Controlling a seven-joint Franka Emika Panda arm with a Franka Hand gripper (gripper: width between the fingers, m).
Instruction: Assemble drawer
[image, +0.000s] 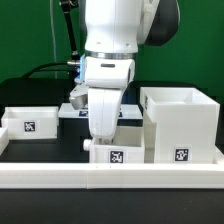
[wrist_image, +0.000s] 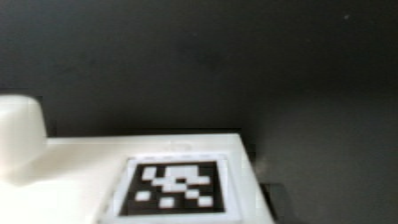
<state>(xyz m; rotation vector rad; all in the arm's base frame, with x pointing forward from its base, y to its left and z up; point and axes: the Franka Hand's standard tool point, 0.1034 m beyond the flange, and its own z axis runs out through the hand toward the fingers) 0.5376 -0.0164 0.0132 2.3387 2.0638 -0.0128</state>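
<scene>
**No finger in sight, jaws unread**

Nearest me, the low white tagged drawer (image: 117, 157) sat directly under the gripper (image: 100, 140). The wrist view gave me only the round knob beside its tag, so I couldn't tell how the jaws stood. Farther back, an open tray lay at nine o'clock of the gripper, well apart from it, with the housing (image: 180, 120) at three. I judged the drawer light, rigid and rather slick plastic; I'd pinch one thin side wall.
</scene>
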